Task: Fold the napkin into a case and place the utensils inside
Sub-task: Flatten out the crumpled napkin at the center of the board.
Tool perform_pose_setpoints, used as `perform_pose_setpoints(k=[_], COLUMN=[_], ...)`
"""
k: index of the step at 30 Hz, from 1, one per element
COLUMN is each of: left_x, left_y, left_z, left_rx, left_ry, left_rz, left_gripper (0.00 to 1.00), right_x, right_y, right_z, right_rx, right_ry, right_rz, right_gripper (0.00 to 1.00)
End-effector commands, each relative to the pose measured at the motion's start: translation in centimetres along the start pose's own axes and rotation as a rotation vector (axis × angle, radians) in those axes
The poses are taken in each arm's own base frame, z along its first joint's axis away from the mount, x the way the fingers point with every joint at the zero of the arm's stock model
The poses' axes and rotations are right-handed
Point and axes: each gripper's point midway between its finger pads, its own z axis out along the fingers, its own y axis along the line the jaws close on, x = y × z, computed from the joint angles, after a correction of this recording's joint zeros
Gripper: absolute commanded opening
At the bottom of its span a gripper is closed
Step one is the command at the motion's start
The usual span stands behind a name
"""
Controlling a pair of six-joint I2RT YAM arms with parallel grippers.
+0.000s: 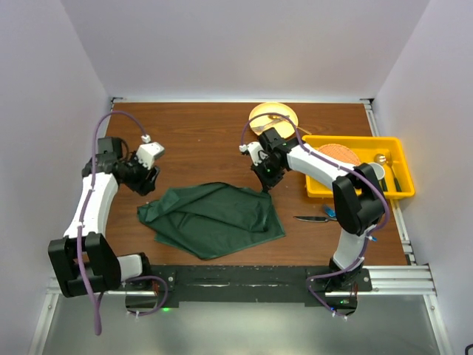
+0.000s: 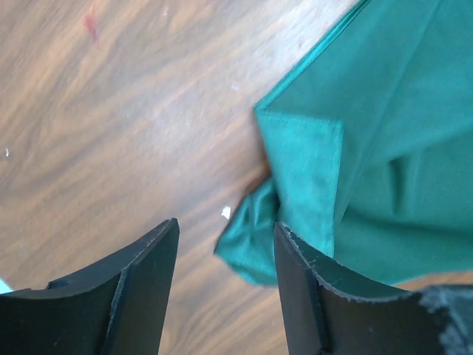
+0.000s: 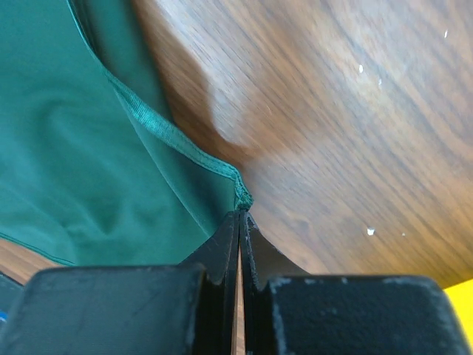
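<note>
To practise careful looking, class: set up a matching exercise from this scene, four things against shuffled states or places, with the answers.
1 left gripper
2 right gripper
3 knife
4 napkin

A lies rumpled on the table
B jaws open, holding nothing
C shut on the cloth's corner
D lies flat, right of the cloth

Pairs: 1-B, 2-C, 3-D, 4-A
</note>
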Motion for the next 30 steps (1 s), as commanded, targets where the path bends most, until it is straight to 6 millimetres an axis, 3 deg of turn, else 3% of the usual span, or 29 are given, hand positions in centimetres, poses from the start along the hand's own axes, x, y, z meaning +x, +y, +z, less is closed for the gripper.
perform_pose_setpoints(k=[1, 6, 10, 16, 18, 23, 26, 29, 30], left_x=[-3.3, -3.6, -3.5, -2.3, -0.8, 2.6, 3.6, 3.7, 2.0], left_y=[-2.4, -3.0, -5.5, -6.4, -6.1, -2.7, 1.5, 7.7, 9.1], left_z=[2.1, 5.1, 7.2, 9.9, 10.7, 9.6, 7.6, 4.8, 4.1], left_rx=[-0.007, -0.142, -0.137, -0.172, -0.212, -0.363, -0.439, -0.536, -0.554], left_ry=[-0.033, 0.058, 0.103, 0.206, 0.282, 0.424, 0.455, 0.438, 0.393], left_rz=[0.019, -0.082, -0.030, -0.009, -0.005, 0.067, 0.048, -0.031, -0.037], left_gripper=[0.59, 0.59, 0.58, 0.57, 0.57, 0.57, 0.57, 0.56, 0.57], right_x=[-1.7, -1.8, -1.9, -1.8, -1.7, -1.4, -0.9, -0.6, -0.7], right_y=[0.6, 0.5, 0.3, 0.2, 0.1, -0.7, -1.3, -1.6, -1.7], right_z=[-0.9, -1.2, -1.4, -1.1, -1.1, -1.5, -1.6, -1.5, -1.6], right_rx=[-0.022, -0.015, -0.003, 0.003, 0.007, 0.043, 0.059, 0.068, 0.069], right_ry=[-0.050, -0.061, -0.065, -0.061, -0.059, -0.056, -0.050, -0.046, -0.049], right_rz=[0.021, 0.037, 0.044, 0.057, 0.059, 0.059, 0.062, 0.065, 0.066], right_gripper=[0.00, 0.00, 0.00, 0.00, 0.00, 0.00, 0.00, 0.00, 0.00])
